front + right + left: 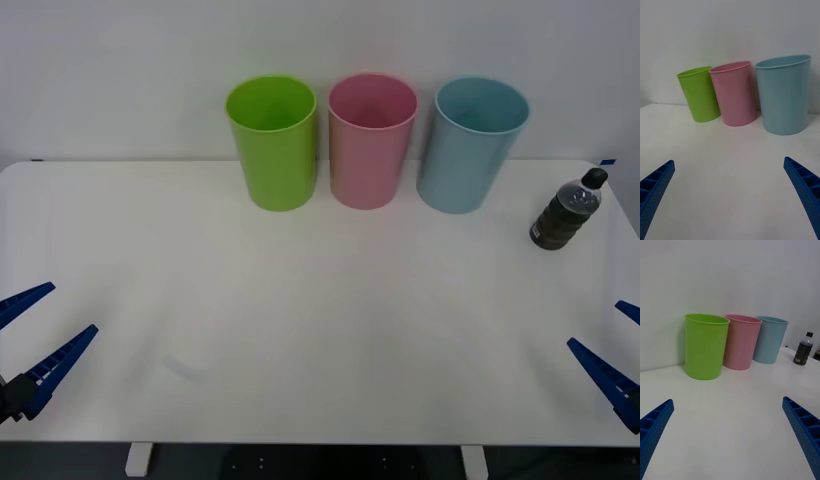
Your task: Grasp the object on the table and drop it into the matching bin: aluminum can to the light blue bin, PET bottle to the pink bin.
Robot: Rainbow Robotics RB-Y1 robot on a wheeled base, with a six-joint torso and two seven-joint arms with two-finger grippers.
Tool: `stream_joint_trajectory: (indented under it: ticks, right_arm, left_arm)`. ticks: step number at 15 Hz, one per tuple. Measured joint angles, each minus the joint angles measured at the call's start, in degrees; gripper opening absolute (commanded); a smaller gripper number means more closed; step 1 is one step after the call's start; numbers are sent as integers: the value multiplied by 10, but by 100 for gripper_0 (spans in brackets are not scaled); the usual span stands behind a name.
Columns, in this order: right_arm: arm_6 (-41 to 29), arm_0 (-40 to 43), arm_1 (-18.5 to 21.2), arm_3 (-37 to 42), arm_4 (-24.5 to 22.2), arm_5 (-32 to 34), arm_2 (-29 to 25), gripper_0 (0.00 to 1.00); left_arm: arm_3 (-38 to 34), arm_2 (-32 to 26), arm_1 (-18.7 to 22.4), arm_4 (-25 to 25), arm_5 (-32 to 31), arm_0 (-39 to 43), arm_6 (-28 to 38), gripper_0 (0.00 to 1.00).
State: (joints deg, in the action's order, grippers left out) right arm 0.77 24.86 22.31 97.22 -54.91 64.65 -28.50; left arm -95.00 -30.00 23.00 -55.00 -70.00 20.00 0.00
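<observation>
Here we work across the table [320, 330] from left to right. Our left gripper [28, 335] waits at the near left corner, its blue fingers spread wide with nothing between them. At the back stand the green bin [273, 142], the pink bin [371, 139] and the blue bin [470, 143], close in a row. The bottle [568, 210] stands upright near the right edge, right of the blue bin and apart from it. Our right gripper [613, 350] sits at the near right corner, fingers also wide apart and empty, with the bottle well ahead of it.

The reach falls to the right arm, we judge. We should come in low and level, put one finger on each side of the body below the cap, and close on the ribbed middle, since a nudge near the top could tip it. The bottle is small, clear plastic holding dark brown liquid, with a black cap and a dark label band, and shorter than the bins.
</observation>
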Motion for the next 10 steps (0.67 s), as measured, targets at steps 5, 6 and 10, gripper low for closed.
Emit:
stream_joint_trajectory:
  ticks: [5,6,10]
  right_arm:
    - [25,-1,0,0,-1,-59,22,100]
    - [31,-4,0,-1,-2,-73,27,100]
    - [57,-36,0,-42,-12,-94,36,100]
  left_arm:
    - [0,0,0,0,0,0,0,100]
    - [0,0,0,0,0,0,0,100]
    - [0,0,0,0,0,0,0,100]
